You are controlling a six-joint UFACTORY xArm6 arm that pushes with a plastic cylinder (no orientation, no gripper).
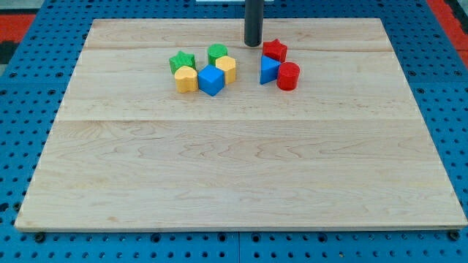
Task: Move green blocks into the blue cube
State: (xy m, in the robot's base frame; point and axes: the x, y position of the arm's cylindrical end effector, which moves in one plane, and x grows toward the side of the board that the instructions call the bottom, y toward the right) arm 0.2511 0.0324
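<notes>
A green star block (181, 61) and a green cylinder block (217, 53) sit near the view's top, left of centre. The blue cube (211, 79) lies just below them, between a yellow heart-shaped block (186, 78) on its left and a yellow hexagon block (227, 69) on its upper right. The green cylinder touches the yellow hexagon from above. The green star touches the yellow heart. My tip (253, 44) stands on the board to the right of the green cylinder, a short gap away, and left of a red star block (275, 50).
A blue triangular block (269, 70) and a red cylinder block (288, 76) sit below the red star, right of my tip. The wooden board (234, 168) rests on a blue pegboard table (22, 109).
</notes>
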